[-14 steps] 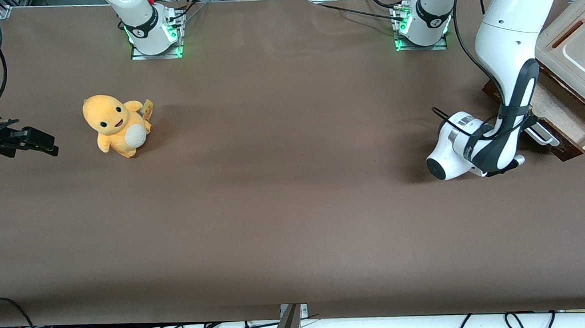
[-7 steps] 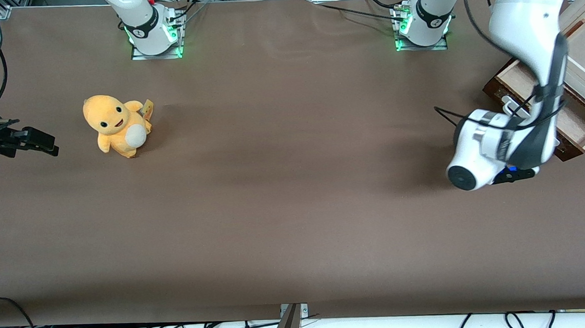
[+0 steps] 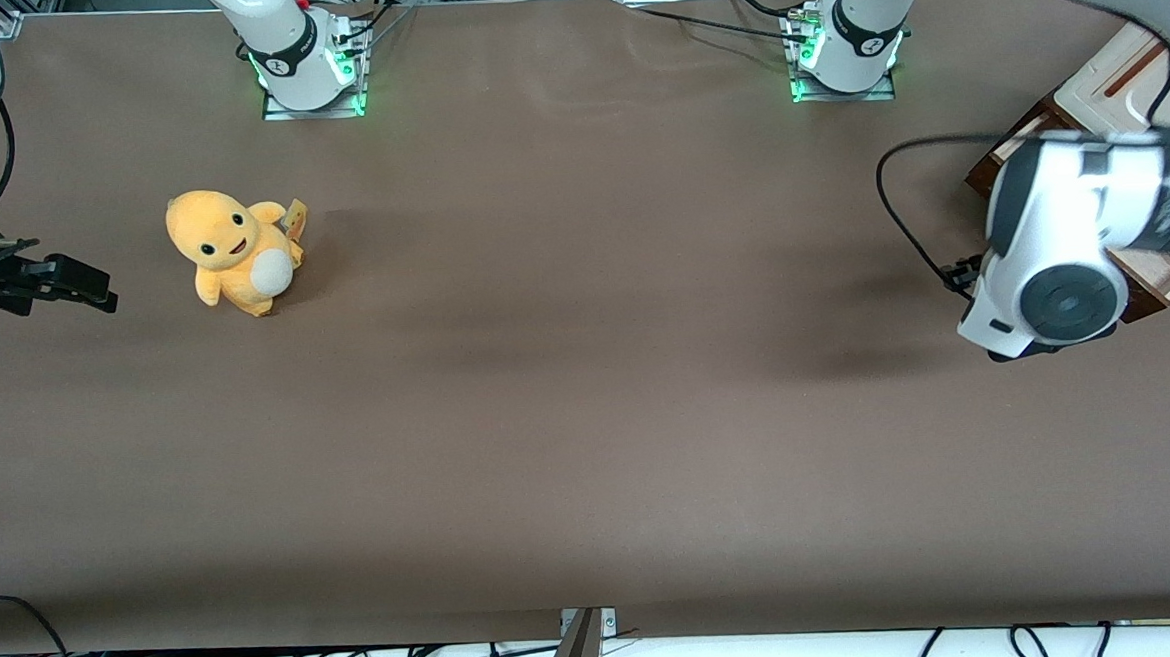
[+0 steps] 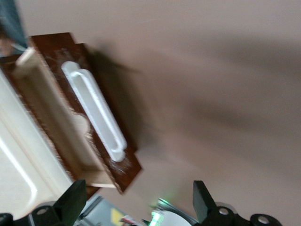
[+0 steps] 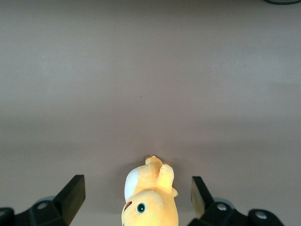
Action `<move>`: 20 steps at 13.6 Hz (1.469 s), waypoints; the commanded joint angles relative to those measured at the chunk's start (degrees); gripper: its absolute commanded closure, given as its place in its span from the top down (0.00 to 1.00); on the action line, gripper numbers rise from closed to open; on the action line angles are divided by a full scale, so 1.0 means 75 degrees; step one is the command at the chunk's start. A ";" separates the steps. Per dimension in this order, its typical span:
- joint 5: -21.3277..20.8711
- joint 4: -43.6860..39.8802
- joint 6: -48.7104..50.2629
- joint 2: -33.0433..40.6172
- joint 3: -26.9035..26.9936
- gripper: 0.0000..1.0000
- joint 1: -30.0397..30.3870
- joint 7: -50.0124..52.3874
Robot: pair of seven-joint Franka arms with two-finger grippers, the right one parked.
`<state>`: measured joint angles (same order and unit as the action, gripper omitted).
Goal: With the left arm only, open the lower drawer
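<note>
**Front view: drawer stands open, half covered by the arm's wrist**

In the front view, the left arm (image 3: 1071, 233) comes in from the upper corner of the frame at the working arm's end of the worktop (image 3: 570, 419). Its big white wrist joint hangs in front of the lower drawer (image 3: 1158, 278) and covers most of it. Only a dark brown corner and a strip of wood show under the wrist. The cream-white cabinet (image 3: 1113, 90) above it is cut off by the frame edge.

The left wrist view shows the drawer pulled out from the cabinet, with its pale wood inside open to see. The white bar handle (image 4: 94, 110) lies along the dark front. This view is somewhat blurred. The gripper (image 4: 138, 207) hovers above the worktop near the drawer's front. Its fingers (image 4: 70, 202) are spread wide with nothing between them and touch nothing.

A yellow plush toy (image 3: 233, 250) sits well apart, toward the parked arm's end. Two arm bases (image 3: 846, 49) glow green along the upper edge of the frame.
</note>
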<state>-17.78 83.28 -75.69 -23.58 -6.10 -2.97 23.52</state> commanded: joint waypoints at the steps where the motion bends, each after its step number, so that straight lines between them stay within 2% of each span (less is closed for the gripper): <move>1: 0.1066 -0.0112 0.0061 0.0866 0.0029 1.00 -0.0026 -0.1092; 2: 0.1407 -0.0112 0.0061 0.1230 0.0017 1.00 -0.0026 -0.1409; 4: 0.1667 -0.0112 0.0038 0.1781 0.0006 1.00 -0.0026 -0.2019; 7: 0.1994 -0.0089 -0.0079 0.2391 -0.0053 1.00 0.0009 -0.2163; 10: 0.2416 0.0449 -0.0698 0.2908 -0.0018 1.00 0.0068 -0.2757; 13: 0.2349 0.0942 -0.1530 0.3061 0.0146 1.00 0.0045 -0.3077; 15: 0.2289 0.1408 -0.2047 0.3049 0.0578 1.00 -0.0258 -0.2983; 20: 0.2278 0.2008 -0.2433 0.3377 0.0521 1.00 0.0033 -0.2127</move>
<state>-1.35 94.84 -91.25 -1.69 -2.37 -3.44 5.99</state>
